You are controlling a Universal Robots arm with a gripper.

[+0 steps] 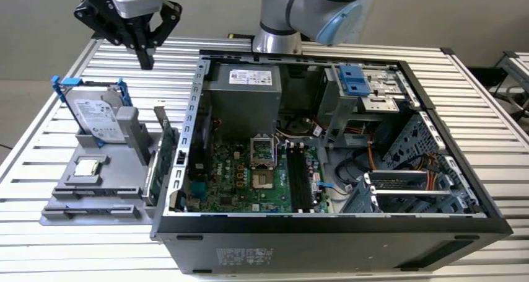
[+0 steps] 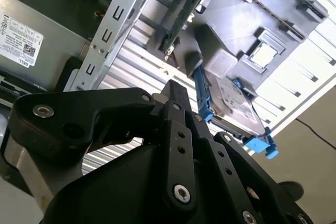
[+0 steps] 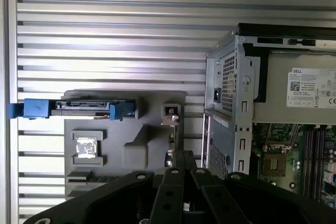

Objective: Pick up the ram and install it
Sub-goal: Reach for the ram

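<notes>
Black and blocky, the two-fingered gripper (image 3: pixel 184 161) hangs well above the grey moulded parts holder (image 1: pixel 83 198). It is over the end where the silver hard drive in its blue frame (image 1: pixel 95 118) stands, and its fingertips are pressed together with nothing between them. The ram (image 1: pixel 151 172), a long, thin, dark bluish-green circuit-board stick, appears to stand on its long edge in one of the two long parallel slots at the holder's end away from the hard drive. It is crosswise to the wider green expansion card (image 1: pixel 171 152) with a metal bracket. It is seen edge-on, so its chips cannot be made out. A small square silver processor (image 1: pixel 87 167) lies flat on the holder's middle. I judge the ram to be very light and stiff, but thin and brittle, and likely to crack if twisted or levered. Its smooth faces could slip under a loose pinch. The best hold is probably across the two flat faces, at the middle of the upper long edge, shallow and gentle. The contact edge down in the slot should stay untouched. The neighbouring card stands off one end of the slot, clear of the flat faces.
</notes>
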